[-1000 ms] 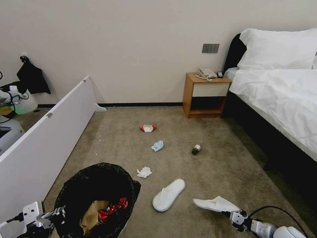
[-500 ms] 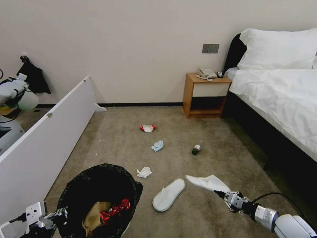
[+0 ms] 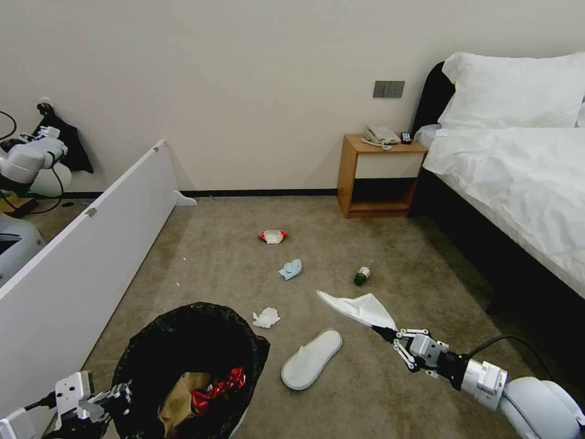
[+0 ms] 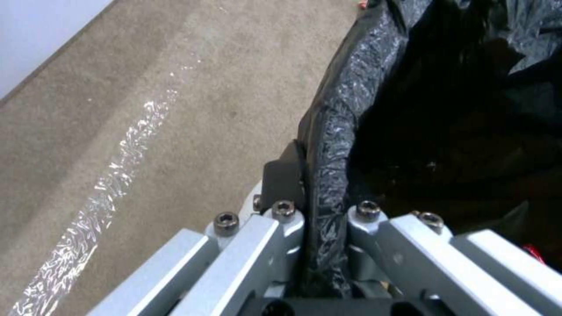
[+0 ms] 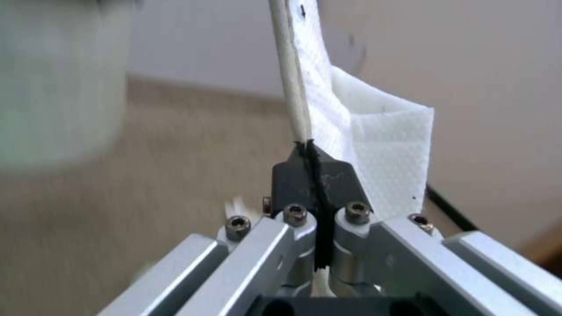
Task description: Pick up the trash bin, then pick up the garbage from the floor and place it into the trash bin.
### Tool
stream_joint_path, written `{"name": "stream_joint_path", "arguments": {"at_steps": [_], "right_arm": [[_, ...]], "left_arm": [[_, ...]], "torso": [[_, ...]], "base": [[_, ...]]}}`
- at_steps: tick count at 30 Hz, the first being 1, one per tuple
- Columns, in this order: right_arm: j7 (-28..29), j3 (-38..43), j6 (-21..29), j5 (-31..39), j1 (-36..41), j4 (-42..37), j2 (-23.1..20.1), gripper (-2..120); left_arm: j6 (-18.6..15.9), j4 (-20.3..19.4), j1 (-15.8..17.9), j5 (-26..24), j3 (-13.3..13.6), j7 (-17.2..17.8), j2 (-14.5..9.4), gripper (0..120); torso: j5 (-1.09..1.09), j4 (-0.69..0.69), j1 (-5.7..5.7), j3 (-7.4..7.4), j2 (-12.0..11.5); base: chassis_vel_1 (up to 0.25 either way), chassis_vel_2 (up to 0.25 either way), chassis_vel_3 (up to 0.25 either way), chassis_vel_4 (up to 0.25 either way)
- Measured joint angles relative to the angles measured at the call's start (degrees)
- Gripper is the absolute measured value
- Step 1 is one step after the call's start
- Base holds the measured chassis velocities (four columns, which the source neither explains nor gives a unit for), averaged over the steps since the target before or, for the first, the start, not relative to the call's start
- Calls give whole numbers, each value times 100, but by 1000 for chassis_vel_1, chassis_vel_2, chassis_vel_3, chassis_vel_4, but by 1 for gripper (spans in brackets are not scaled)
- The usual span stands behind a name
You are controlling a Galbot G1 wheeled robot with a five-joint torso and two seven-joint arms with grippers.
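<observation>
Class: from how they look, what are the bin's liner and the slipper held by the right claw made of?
Liner: thin black plastic film, probably; it crinkles and glints.
Slipper, pinched by the right claw: soft white nonwoven or paper-like fabric, judging by its dimpled matt surface, with a stiffer pale sole edge.

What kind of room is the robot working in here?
Most likely a hotel bedroom: a bed with white linen, a wooden nightstand holding a telephone, and disposable white slippers on the carpet.
</observation>
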State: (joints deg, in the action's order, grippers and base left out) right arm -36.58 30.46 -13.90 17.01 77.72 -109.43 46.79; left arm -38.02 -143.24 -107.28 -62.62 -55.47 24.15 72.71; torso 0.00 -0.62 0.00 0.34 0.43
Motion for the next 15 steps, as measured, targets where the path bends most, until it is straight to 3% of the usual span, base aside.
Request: {"name": "stream_joint_path", "arguments": {"at_steps": [5, 15], "right_arm": [[-123, -169, 112, 1041, -290, -481, -147, 0], [-232, -645, 462, 2131, -1112, -1254, -273, 0]], "left_arm": [[-1, 0, -7, -4, 3, -2, -3, 3], [-2, 0, -7, 5, 11, -4, 62, 3]], "torso": [[0, 0, 0, 0, 0], [0, 1, 0, 0, 0]], "base": [[0, 0, 0, 0], [0, 0, 0, 0]]}}
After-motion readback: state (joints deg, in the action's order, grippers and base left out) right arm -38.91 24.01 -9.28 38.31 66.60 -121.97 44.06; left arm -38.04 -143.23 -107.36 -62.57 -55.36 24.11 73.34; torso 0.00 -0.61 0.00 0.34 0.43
